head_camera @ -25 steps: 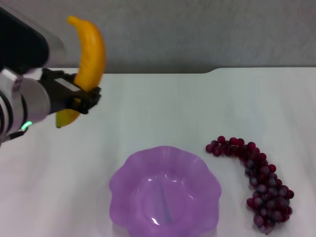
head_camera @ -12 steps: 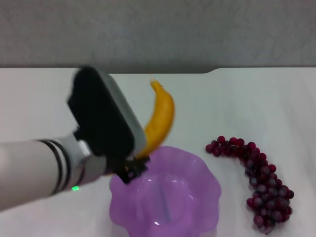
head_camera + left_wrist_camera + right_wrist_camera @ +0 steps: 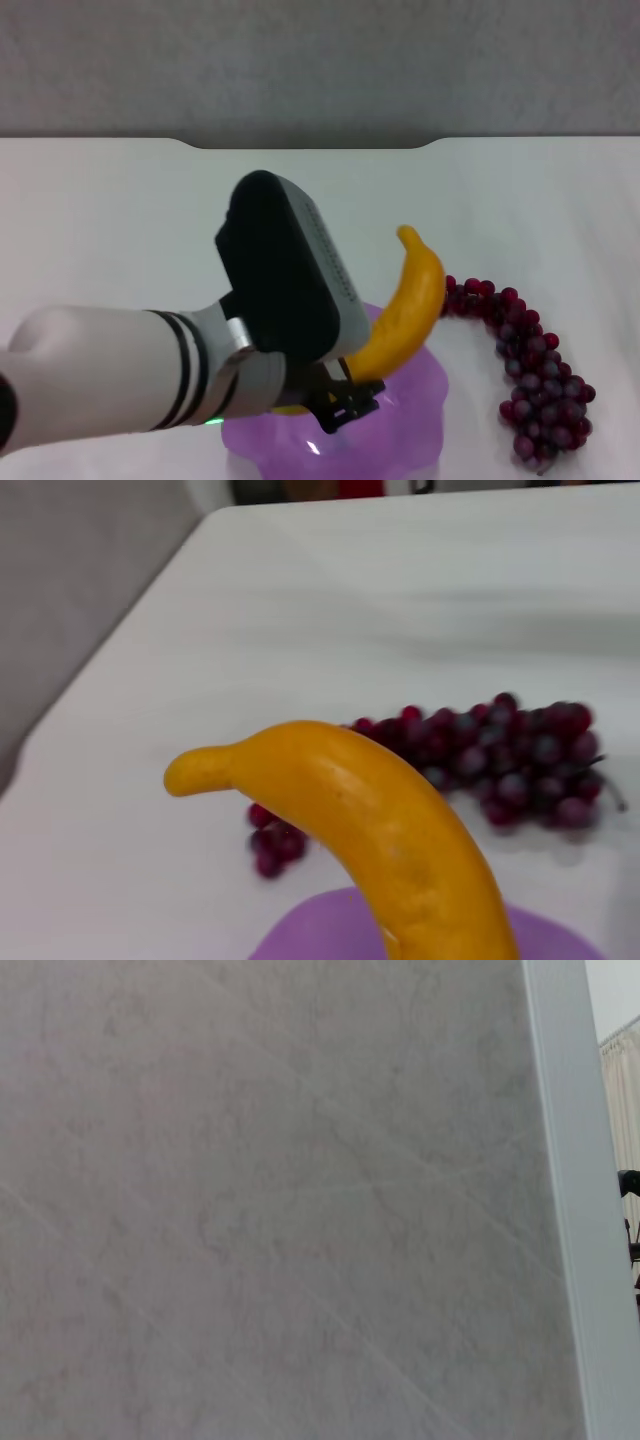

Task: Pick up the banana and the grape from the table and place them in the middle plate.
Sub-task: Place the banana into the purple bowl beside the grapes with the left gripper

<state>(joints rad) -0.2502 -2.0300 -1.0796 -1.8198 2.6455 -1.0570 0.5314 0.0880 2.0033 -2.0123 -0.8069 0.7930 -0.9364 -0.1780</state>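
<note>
- Your left end effector (image 3: 345, 398) hangs over the plate (image 3: 420, 415), clenched on the lower end of the banana (image 3: 405, 312).
- The banana rises at a slant from that grip, its free tip pointing up and away toward the far right, over the plate's far right rim.
- In the left wrist view you see the banana (image 3: 380, 830) arching above the plate (image 3: 310, 935), with the grapes (image 3: 500, 755) beyond it.
- The grapes (image 3: 525, 370) lie on the tabletop (image 3: 120, 230) just right of the plate, in a long curved bunch; their far end sits close by the banana's raised tip.
- Your right end effector is out of sight; its wrist camera shows only a grey wall (image 3: 280, 1200).
</note>
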